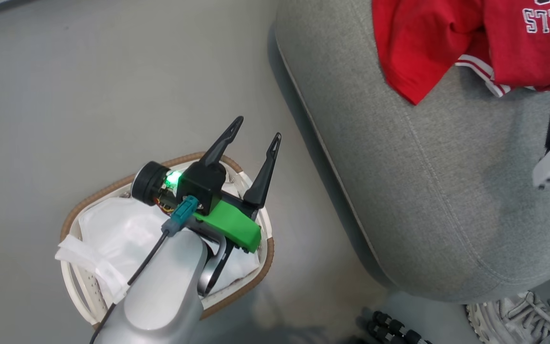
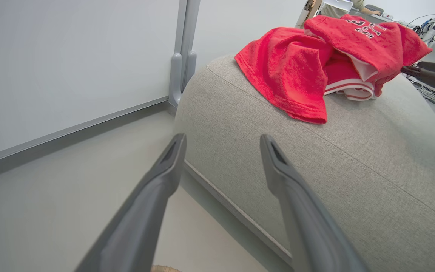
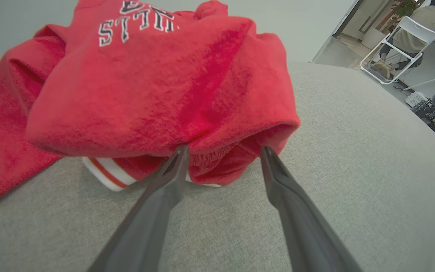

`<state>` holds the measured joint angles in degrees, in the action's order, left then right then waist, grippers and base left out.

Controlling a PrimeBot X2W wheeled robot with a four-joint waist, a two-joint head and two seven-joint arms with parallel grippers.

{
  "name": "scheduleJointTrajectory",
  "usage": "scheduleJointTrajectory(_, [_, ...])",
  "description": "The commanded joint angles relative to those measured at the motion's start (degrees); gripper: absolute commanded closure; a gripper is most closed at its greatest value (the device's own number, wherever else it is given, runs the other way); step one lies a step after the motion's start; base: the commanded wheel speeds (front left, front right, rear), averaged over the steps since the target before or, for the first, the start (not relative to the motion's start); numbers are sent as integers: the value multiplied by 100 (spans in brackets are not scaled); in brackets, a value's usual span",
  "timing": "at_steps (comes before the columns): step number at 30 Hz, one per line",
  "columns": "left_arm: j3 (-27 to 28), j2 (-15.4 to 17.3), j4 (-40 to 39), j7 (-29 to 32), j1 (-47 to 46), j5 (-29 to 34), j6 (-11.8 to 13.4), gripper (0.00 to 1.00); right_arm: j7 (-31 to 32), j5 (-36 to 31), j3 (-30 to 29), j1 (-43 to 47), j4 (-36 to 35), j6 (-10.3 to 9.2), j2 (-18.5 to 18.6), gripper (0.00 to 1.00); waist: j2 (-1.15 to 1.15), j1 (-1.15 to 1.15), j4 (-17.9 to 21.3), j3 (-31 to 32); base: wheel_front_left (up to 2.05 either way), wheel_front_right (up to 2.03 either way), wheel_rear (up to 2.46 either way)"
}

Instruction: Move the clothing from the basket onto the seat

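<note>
The left gripper [image 1: 258, 128] hung over the basket [image 1: 112, 187], fingers spread wide and empty (a white liner [image 1: 112, 224] lay beneath it). Ahead to its right, the red clothing [image 1: 447, 38] lay heaped on the grey seat [image 1: 423, 191]. The right gripper [image 3: 223, 151], fingers apart and empty, pointed at its hem.

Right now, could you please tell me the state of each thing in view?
clothing: heaped on the seat.
basket: on the floor, holding a white liner.
left tool: open, over the basket.
right tool: open, tips at the clothing's edge.
</note>
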<state>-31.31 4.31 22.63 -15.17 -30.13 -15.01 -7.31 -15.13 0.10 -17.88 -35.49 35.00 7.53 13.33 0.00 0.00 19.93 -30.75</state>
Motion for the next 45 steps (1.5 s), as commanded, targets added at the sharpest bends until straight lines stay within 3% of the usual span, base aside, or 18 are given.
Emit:
scheduleJointTrajectory(1, [23,-7,24,5,102,-68,-25,0,-1,-46,18,213,-116,-8,-21,0,0,0,119,228,0,0,0])
scheduleJointTrajectory(9, [175,-50,75,4,359,-71,-25,0,-2,84,311,914,-740,-8,-394,0,0,0,173,708,0,0,0])
scheduleJointTrajectory(14, [328,-77,45,4,545,-75,-25,0,-1,268,953,1069,-1108,-8,-328,0,0,0,8,1008,0,0,0])
scheduleJointTrajectory(19, [545,-104,29,4,767,-58,-13,0,-1,361,1329,1113,-1416,-8,-384,0,0,0,-286,1242,0,0,0])
scheduleJointTrajectory(25, [984,-134,101,5,1104,-69,91,0,-1,495,2012,1229,-1556,-8,-500,0,0,0,-988,1569,0,0,0])
scheduleJointTrajectory(35, [1762,-135,98,5,1471,-39,425,0,-1,559,2076,1406,-1479,-8,-851,0,0,0,-1678,1833,0,0,0])
scheduleJointTrajectory(41, [2186,-135,37,5,1738,14,576,0,-1,458,2075,1530,-1449,-8,-978,0,0,0,-1848,2010,0,0,0])
scheduleJointTrajectory(45, [2389,-135,-2,5,1958,-67,549,0,-1,481,2004,1671,-1436,-8,-1014,0,0,0,-1918,2149,0,0,0])
